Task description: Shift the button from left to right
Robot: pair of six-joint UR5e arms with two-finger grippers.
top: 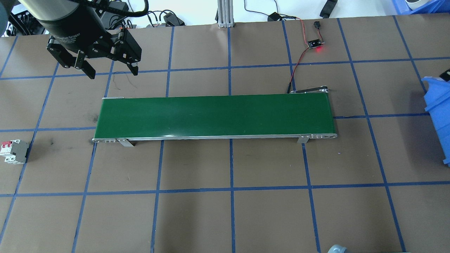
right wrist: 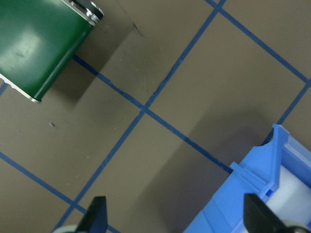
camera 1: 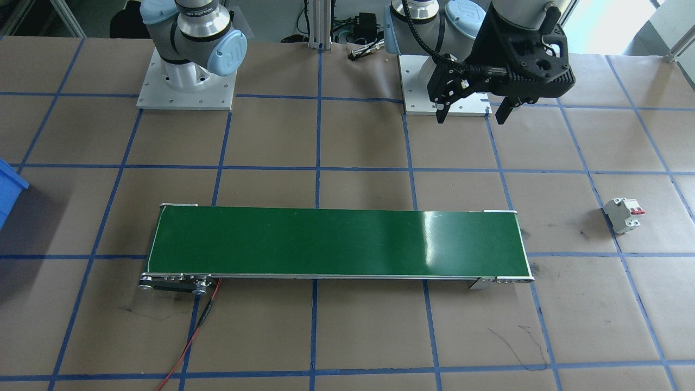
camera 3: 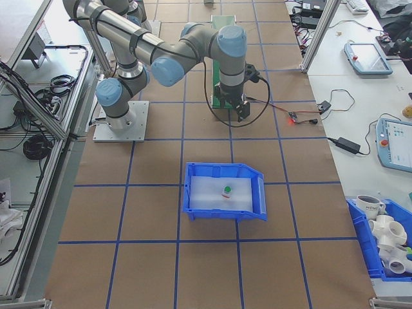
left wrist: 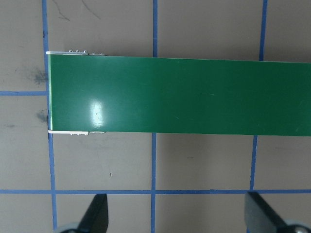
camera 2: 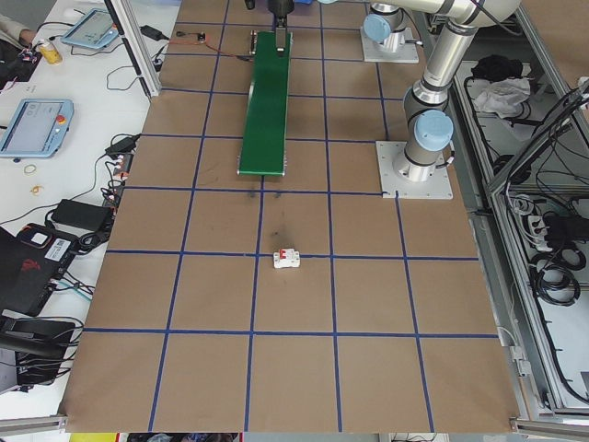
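Note:
The button (camera 3: 226,190), with its green cap, lies on the white floor of the blue bin (camera 3: 193,193) in the exterior right view; no other view shows it. My left gripper (top: 107,71) hangs open and empty above the table behind the left end of the green conveyor belt (top: 214,116). From the left wrist view its fingers (left wrist: 98,213) stand wide apart over bare table. My right gripper (right wrist: 177,218) is open too, with nothing between its fingers, high over the floor between the belt's end (right wrist: 34,43) and the bin's corner (right wrist: 252,194).
A white circuit breaker (top: 14,151) with red levers stands on the table left of the belt. A red wire runs from the belt to a small board (top: 314,43) with a red light. White pipe fittings fill another blue bin (camera 3: 380,232) near the table's edge.

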